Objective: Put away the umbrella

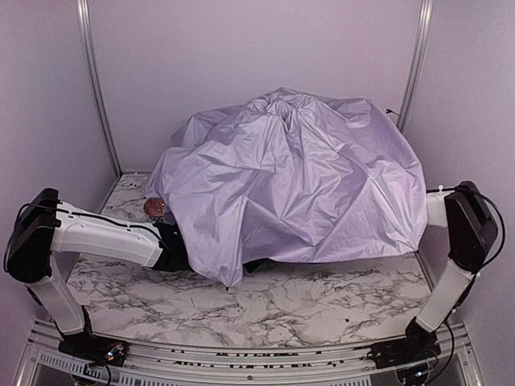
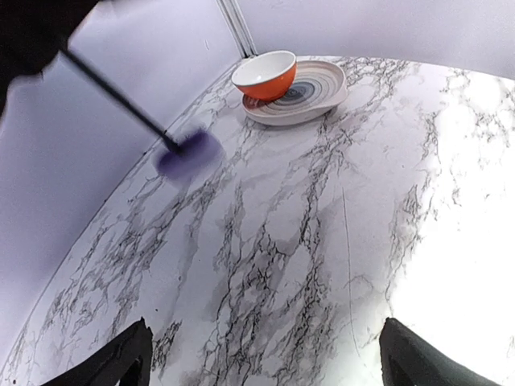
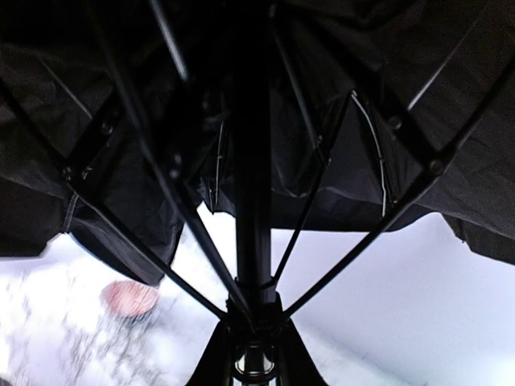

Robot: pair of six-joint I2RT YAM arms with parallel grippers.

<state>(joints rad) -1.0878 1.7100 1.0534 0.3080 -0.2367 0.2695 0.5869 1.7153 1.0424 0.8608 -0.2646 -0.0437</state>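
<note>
1. Where the top view looks down, the umbrella [image 1: 298,185] lies crumpled over the middle and back of the table [image 1: 322,301], lavender side up, and it hides both claws.
2. The left arm [image 1: 105,233] goes under its left edge, and the right arm [image 1: 467,225] under its right edge.
3. The left claw [image 2: 261,358] is spread wide above bare marble and holds nothing.
4. Ahead of it, to the left, the shaft [image 2: 113,92] slants down to the lavender handle [image 2: 189,153], which is blurred; I cannot tell if the handle touches the table.
5. Farther off, an orange bowl [image 2: 265,74] sits on a striped plate [image 2: 314,100].
6. The right claw [image 3: 256,358] is under the black lining [image 3: 402,121] and pinches the shaft where the ribs [image 3: 354,249] meet.
</note>
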